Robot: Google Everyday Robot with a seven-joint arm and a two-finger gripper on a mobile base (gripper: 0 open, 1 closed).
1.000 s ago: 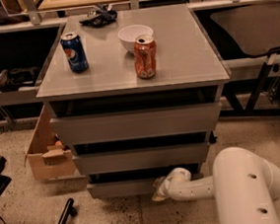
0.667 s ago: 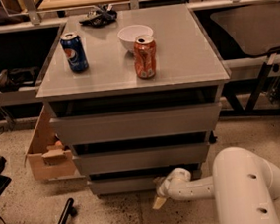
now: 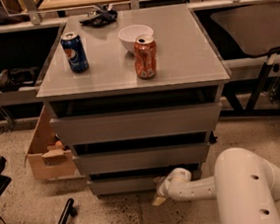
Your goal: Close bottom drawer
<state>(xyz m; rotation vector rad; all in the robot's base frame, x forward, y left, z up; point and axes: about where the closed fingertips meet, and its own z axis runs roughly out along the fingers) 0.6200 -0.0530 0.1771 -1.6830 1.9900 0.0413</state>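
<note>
The grey cabinet has three handle-less drawer fronts. The bottom drawer (image 3: 122,185) is the lowest, slimmest panel near the floor; it stands only slightly out, with a thin dark gap above it. My white arm reaches in from the lower right, and my gripper (image 3: 159,195) is low by the floor, against the right part of that drawer's front. The middle drawer front (image 3: 142,159) and the taller top drawer front (image 3: 136,123) sit above it.
On the cabinet top (image 3: 184,55) stand a blue Pepsi can (image 3: 75,52), an orange soda can (image 3: 145,57), a white bowl (image 3: 134,35) and a dark crumpled object (image 3: 99,16). A cardboard box (image 3: 47,152) sits on the floor left of the cabinet. Black stands flank both sides.
The bottom drawer has slid inward, so less of it sticks out. My gripper has stayed at its front.
</note>
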